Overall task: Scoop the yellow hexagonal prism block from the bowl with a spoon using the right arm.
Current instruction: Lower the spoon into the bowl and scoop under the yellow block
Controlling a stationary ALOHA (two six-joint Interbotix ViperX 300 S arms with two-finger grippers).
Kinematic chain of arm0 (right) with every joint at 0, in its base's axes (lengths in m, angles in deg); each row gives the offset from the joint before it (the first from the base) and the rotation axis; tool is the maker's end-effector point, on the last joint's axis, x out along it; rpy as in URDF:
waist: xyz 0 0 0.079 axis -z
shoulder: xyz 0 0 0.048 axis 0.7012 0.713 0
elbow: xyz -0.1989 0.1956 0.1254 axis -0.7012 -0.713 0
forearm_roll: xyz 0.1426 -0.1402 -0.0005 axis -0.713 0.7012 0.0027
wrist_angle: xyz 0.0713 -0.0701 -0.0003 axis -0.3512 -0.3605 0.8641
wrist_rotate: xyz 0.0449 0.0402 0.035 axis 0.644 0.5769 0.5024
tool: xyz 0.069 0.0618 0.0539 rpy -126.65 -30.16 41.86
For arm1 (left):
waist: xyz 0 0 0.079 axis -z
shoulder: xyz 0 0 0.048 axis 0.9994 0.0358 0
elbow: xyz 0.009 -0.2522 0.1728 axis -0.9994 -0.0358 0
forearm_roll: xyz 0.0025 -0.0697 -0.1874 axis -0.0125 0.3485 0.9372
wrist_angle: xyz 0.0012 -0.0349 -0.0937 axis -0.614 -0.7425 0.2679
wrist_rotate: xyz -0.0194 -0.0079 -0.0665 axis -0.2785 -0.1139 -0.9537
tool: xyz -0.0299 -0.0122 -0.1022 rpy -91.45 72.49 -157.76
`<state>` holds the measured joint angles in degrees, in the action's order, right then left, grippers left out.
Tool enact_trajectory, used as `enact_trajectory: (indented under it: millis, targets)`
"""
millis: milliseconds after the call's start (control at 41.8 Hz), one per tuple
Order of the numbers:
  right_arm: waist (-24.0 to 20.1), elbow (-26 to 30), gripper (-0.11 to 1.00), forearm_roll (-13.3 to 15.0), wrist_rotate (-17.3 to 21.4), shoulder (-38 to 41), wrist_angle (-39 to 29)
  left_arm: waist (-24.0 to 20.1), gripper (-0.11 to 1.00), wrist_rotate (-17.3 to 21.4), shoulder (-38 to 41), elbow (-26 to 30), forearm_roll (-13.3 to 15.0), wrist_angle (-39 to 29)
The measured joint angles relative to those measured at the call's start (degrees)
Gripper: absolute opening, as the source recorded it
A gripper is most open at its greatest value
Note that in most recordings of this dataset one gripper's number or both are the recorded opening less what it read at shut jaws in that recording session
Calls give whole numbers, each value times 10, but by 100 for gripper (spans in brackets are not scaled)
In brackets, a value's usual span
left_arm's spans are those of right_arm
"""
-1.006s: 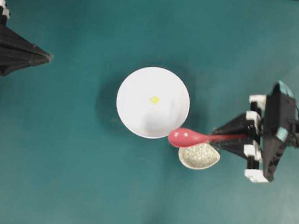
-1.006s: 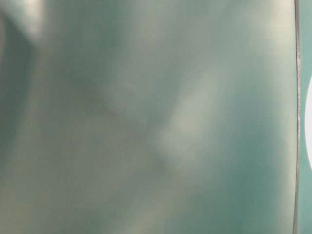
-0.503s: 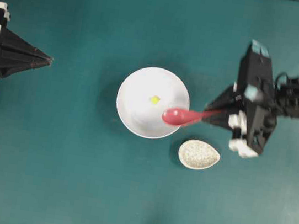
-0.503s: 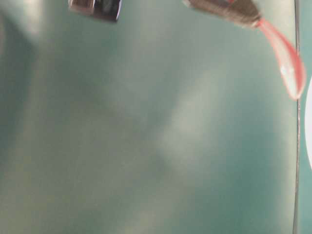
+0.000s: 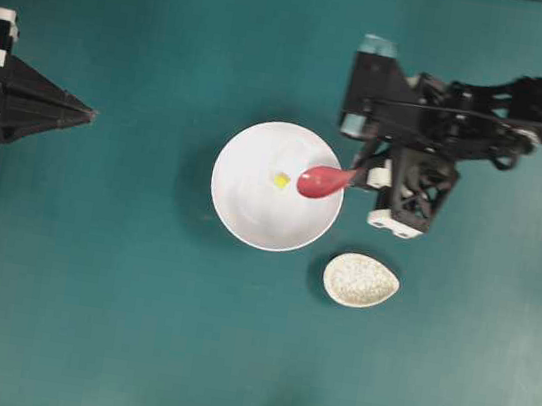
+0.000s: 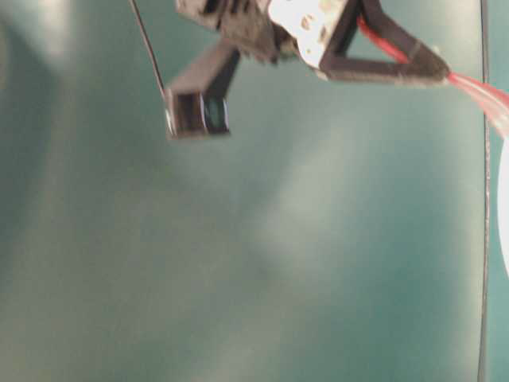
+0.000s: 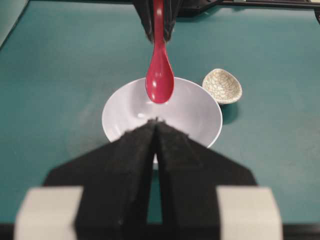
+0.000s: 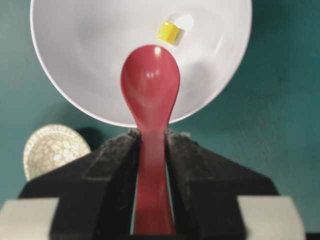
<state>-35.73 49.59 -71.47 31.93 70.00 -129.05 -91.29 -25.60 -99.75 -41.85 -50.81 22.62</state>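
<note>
Overhead coverage placed the left end effector (image 5: pixel 87 114), clenched and empty, well apart from the bowl (image 5: pixel 240 209); the right wrist view showed the right end effector (image 8: pixel 150 137) grasping the spoon (image 8: pixel 150 90), scoop over the bowl beside the yellow hexagonal prism block (image 8: pixel 168 31). Teal bench (image 5: pixel 83 318) lay beneath.

The overhead view is bright and evenly lit, and fairly sharp. Soft dark shadows are seen on the green table (image 5: pixel 87 288) left of the bowl (image 5: pixel 240 209) and beside the spoon rest (image 5: pixel 361 281). The table-level view is badly blurred, with pale washed-out patches. In the right wrist view, small white shines are seen on the spoon (image 8: pixel 150 85), and the bowl glares bright white.
</note>
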Motion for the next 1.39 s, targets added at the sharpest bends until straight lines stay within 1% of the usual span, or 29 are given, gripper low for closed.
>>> enact_trajectory:
  millis: [96, 215, 335, 551, 1029, 1221, 1389]
  targets:
    - [0, 32, 24, 4, 1, 29, -32, 0, 0, 0, 0, 0, 0, 4]
    - [0, 55, 24, 6, 1, 47, -59, 0, 0, 1, 0, 0, -1, 7]
    - [0, 62, 24, 6, 0, 63, -74, 0, 0, 1, 0, 0, -1, 8]
    - [0, 62, 24, 6, 2, 86, -74, -4, 0, 1, 0, 0, -1, 9]
    - [0, 62, 24, 6, 11, 117, -25, -7, 0, 1, 0, 0, -1, 9]
    - [0, 62, 24, 6, 11, 123, 14, -7, 0, 1, 0, 0, -1, 9]
    - [0, 64, 24, -2, 11, 128, 49, -7, 0, 1, 0, 0, -1, 9]
